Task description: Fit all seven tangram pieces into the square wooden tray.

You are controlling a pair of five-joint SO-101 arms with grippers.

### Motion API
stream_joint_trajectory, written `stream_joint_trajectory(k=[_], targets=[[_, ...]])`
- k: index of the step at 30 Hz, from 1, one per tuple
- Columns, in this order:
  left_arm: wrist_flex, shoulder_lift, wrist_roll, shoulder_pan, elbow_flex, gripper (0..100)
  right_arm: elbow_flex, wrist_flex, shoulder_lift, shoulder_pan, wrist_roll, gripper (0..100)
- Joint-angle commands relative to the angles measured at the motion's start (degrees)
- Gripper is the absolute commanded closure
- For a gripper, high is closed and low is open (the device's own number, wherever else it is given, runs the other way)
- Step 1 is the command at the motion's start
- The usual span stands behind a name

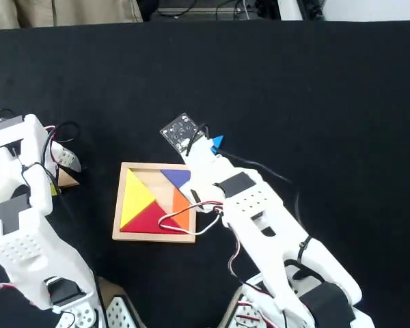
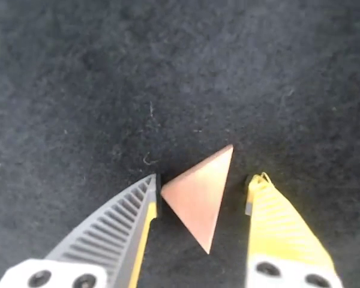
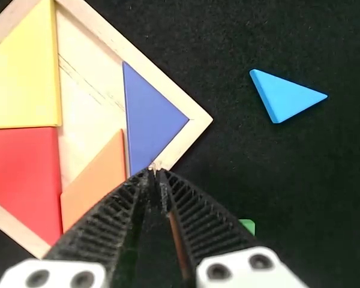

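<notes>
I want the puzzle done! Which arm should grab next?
Probably left: the left tool sits open either side of the peach wooden triangle; the right tool is shut at the square wooden tray.

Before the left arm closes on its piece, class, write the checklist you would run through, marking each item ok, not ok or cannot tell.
1. The left gripper is open: ok.
2. The tan triangle lies flat on the cloth inside it: ok.
3. The tray has a bare gap: ok.
4. The right gripper is clear of the tray: not ok; shut, tips at the rim by the purple triangle.
5. Other pieces are in: not ok; the blue triangle and a green piece lie outside.
6. The gap suits this triangle: cannot tell.
</notes>
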Motion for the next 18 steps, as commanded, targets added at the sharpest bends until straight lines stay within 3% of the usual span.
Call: stream_joint_trajectory(k=[1, 18], targets=[[-1.8, 0.0, 3.2, -1.9, -2.2, 75, -0.4, -0.2, -1.9, -1.1, 0.6, 98.4], [3.6, 0.0, -1.4, -4.1, -6.7, 75, -0.4, -0.2, -1.9, -1.1, 0.6, 98.4]])
